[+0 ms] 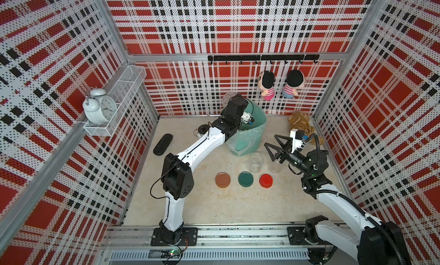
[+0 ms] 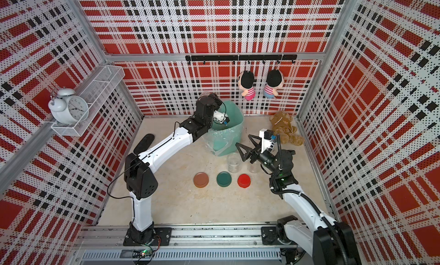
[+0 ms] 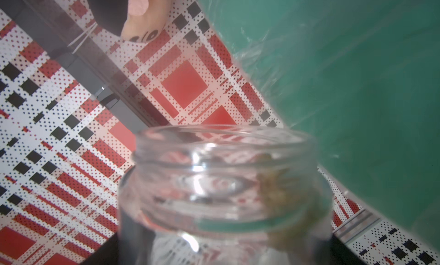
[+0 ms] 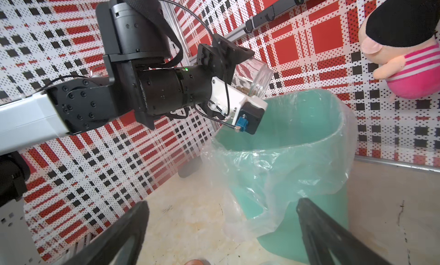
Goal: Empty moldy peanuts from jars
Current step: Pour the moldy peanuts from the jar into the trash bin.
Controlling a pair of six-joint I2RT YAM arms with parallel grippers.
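Note:
My left gripper (image 4: 238,71) is shut on a clear jar (image 4: 259,83), held tilted with its open mouth over the teal bin (image 4: 309,142). Some moldy peanuts (image 3: 276,187) lie against the jar's (image 3: 221,192) lower side near the neck. Two more jars (image 1: 256,162) (image 1: 275,166) stand lidless on the table and look empty. In front of them lie a brown lid (image 1: 223,179), a green lid (image 1: 246,178) and a red lid (image 1: 266,180). My right gripper (image 1: 271,140) hovers open, holding nothing, just right of the bin and above those jars.
A brown teddy bear (image 1: 300,125) lies at the back right. A black oblong object (image 1: 163,144) and a small black item (image 1: 203,129) lie left of the bin. Two dolls (image 1: 267,85) hang on the back wall. A white alarm clock (image 1: 100,105) sits on the left wall's wire shelf.

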